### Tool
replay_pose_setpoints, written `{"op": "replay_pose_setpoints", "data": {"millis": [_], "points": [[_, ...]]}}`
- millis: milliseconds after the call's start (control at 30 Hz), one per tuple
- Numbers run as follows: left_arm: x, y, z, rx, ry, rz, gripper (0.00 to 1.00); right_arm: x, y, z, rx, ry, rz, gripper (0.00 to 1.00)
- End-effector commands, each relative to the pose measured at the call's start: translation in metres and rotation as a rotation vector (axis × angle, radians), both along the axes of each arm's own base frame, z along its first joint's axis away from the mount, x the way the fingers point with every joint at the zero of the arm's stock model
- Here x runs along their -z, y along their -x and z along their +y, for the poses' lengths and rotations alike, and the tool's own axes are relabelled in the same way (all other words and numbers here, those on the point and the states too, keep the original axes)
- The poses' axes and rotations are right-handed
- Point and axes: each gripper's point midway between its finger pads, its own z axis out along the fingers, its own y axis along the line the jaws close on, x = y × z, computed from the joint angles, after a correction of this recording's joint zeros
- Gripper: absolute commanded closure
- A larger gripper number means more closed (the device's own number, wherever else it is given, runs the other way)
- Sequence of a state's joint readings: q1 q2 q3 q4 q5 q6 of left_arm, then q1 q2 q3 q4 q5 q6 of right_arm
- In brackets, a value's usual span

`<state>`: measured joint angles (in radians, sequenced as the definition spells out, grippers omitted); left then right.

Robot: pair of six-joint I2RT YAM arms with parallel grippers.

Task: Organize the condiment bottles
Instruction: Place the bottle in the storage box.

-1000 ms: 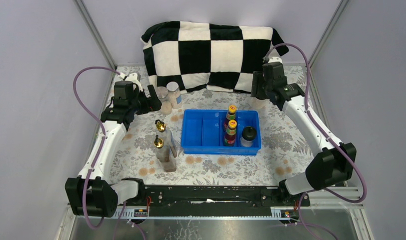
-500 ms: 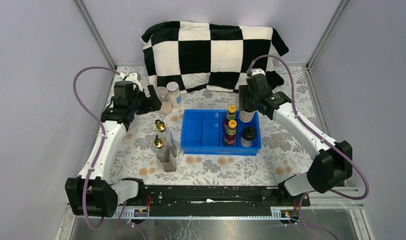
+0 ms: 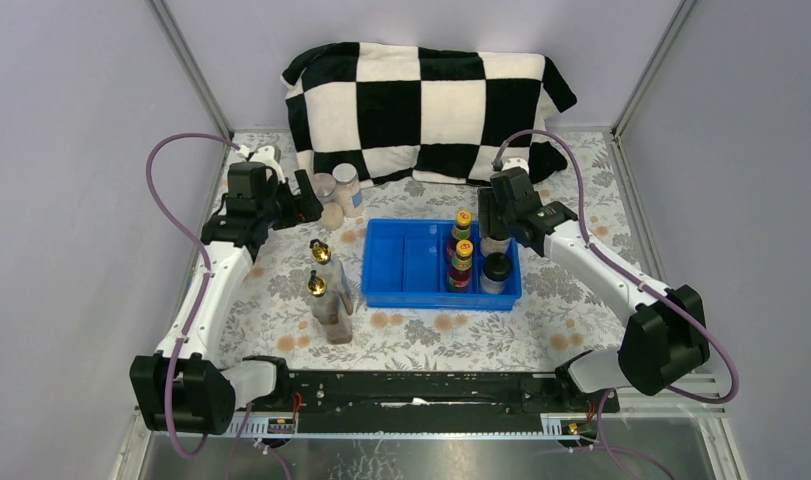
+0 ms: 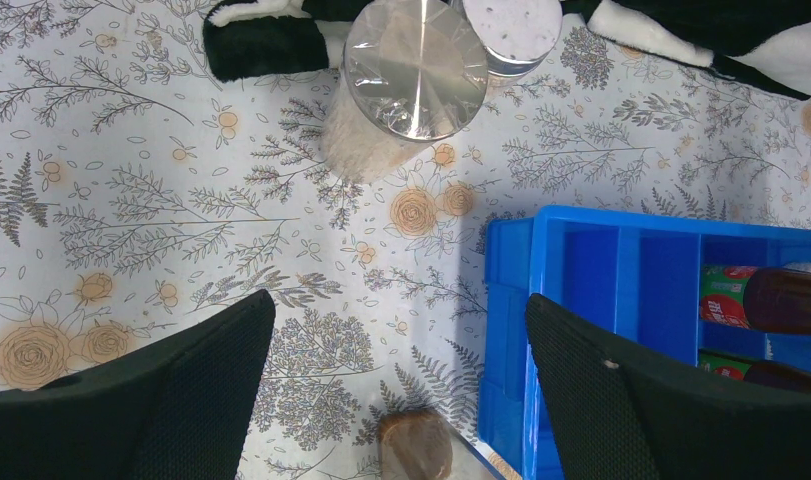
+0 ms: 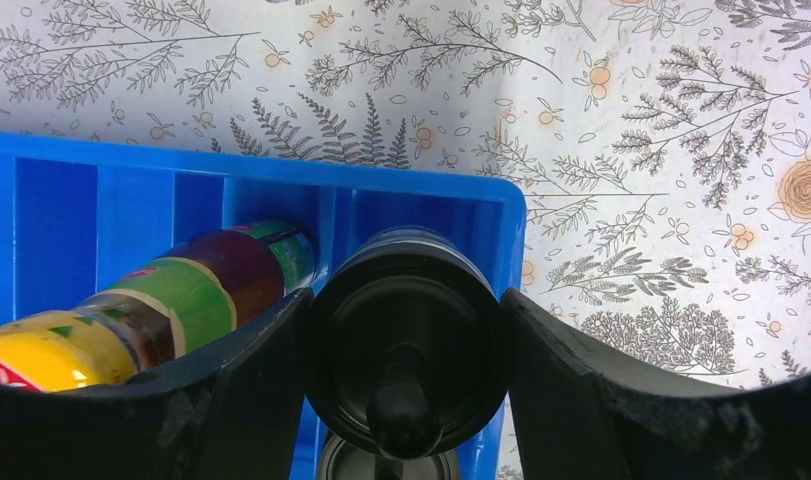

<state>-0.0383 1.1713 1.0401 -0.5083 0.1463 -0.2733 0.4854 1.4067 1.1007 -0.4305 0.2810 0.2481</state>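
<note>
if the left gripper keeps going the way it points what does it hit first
Probably the bare tablecloth: the left gripper, open, frames only cloth, short of the grey-lidded jar and beside the blue tray. Depth is unclear from this view.

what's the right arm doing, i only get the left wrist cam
observer: The right gripper is clamped on a black-capped shaker, over the far end of the rightmost compartment of the blue tray.
operator: anything else in that compartment
observer: Yes, a second black-capped shaker stands at its near end.
operator: i see one gold top at my bottom edge, is that the only one
observer: No, there are two: the far gold-topped bottle and the near gold-topped bottle, both upright left of the tray.
</note>
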Motion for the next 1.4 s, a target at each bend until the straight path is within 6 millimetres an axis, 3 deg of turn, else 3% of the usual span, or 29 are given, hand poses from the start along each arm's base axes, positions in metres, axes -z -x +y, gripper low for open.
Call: {"op": "replay_pose_setpoints", "data": {"millis": [0,833,933,1033,1133,1367], "points": [[-0.004,-0.005,0.001,0.006,-0.001,-0.041,0.01,-0.024,-0.016,0.006,0.01,-0.05,-0.146,0.43],[-0.003,-0.005,0.001,0.003,-0.004,-0.037,0.01,0.032,-0.018,0.01,0.006,-0.022,-0.088,0.4],[-0.002,-0.005,0.001,0.004,-0.003,-0.035,0.01,0.035,-0.017,0.01,0.004,-0.018,-0.08,0.35],[-0.003,-0.006,0.001,0.004,-0.003,-0.036,0.01,0.035,-0.016,0.009,0.004,-0.018,-0.077,0.21],[-0.003,-0.006,0.001,0.004,-0.003,-0.036,0.01,0.032,-0.016,0.008,0.007,-0.014,-0.078,0.13],[-0.002,-0.005,0.001,0.003,-0.004,-0.036,0.01,0.018,-0.013,0.005,0.012,-0.018,-0.101,0.11]]}}
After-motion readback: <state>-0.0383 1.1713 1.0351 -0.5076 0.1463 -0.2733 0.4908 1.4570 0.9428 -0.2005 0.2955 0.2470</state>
